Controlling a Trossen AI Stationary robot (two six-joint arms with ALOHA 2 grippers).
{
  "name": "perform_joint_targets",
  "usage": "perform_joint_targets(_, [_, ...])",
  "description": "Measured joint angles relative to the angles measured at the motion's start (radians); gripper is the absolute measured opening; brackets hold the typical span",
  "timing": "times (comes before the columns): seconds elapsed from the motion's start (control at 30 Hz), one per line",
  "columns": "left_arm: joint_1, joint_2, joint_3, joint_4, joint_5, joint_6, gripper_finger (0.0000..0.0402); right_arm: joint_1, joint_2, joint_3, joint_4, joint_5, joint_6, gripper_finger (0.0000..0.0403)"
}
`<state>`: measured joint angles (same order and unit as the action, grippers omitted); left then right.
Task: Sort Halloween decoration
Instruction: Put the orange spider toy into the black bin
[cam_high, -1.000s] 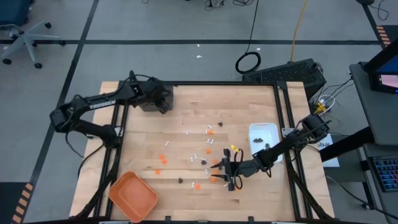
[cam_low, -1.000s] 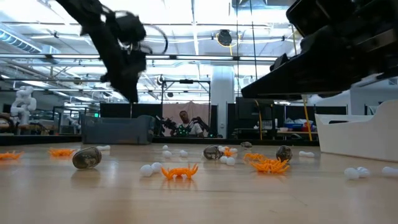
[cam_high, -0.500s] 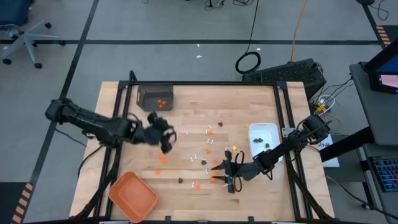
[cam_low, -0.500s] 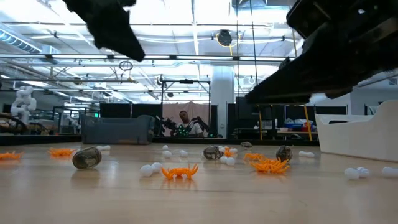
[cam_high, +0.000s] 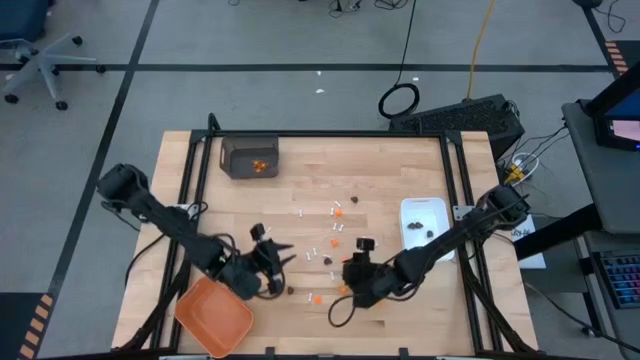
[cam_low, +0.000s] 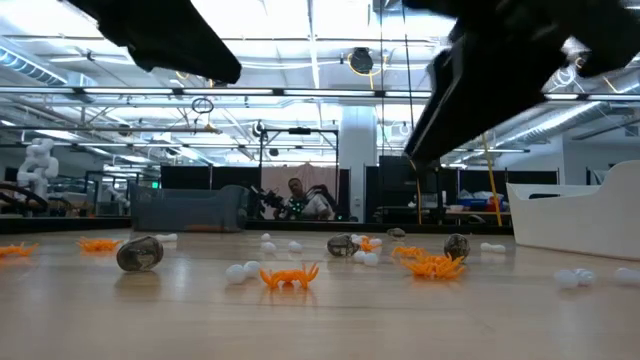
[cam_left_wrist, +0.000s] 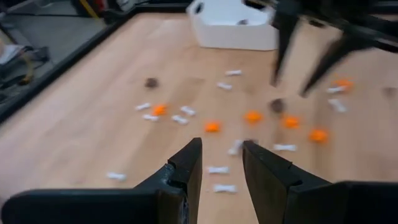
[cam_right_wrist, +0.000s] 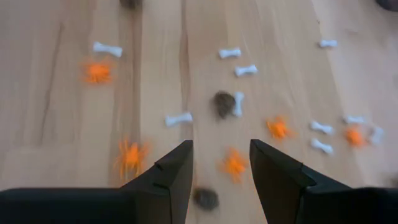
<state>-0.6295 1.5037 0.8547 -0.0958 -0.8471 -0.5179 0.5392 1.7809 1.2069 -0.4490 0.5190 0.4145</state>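
Our left gripper (cam_left_wrist: 221, 163) has its fingers a little apart and holds nothing. It hangs well above the table near the orange tray (cam_high: 212, 315). Our right gripper (cam_right_wrist: 219, 163) is parted and empty too, above the orange bits (cam_right_wrist: 234, 164), dark bits (cam_right_wrist: 223, 102) and white sticks (cam_right_wrist: 179, 118) spread on the table (cam_high: 400, 170). We think we are reaching to pick; next we must drop onto one piece and pinch. We can read no writing
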Motion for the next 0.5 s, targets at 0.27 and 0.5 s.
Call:
perform_joint_targets(0.27, [-0.047, 0.095, 0.0, 0.119, -0.011, 0.005, 0.0115, -0.006, 0.0, 0.034, -0.095, -0.024, 0.062, 0.0143])
perform_joint_targets(0.5, [-0.049, 0.111, 0.0, 0.121, -0.034, 0.002, 0.0115, -0.086, 0.0, -0.006, -0.101, -0.158, -0.025, 0.0148])
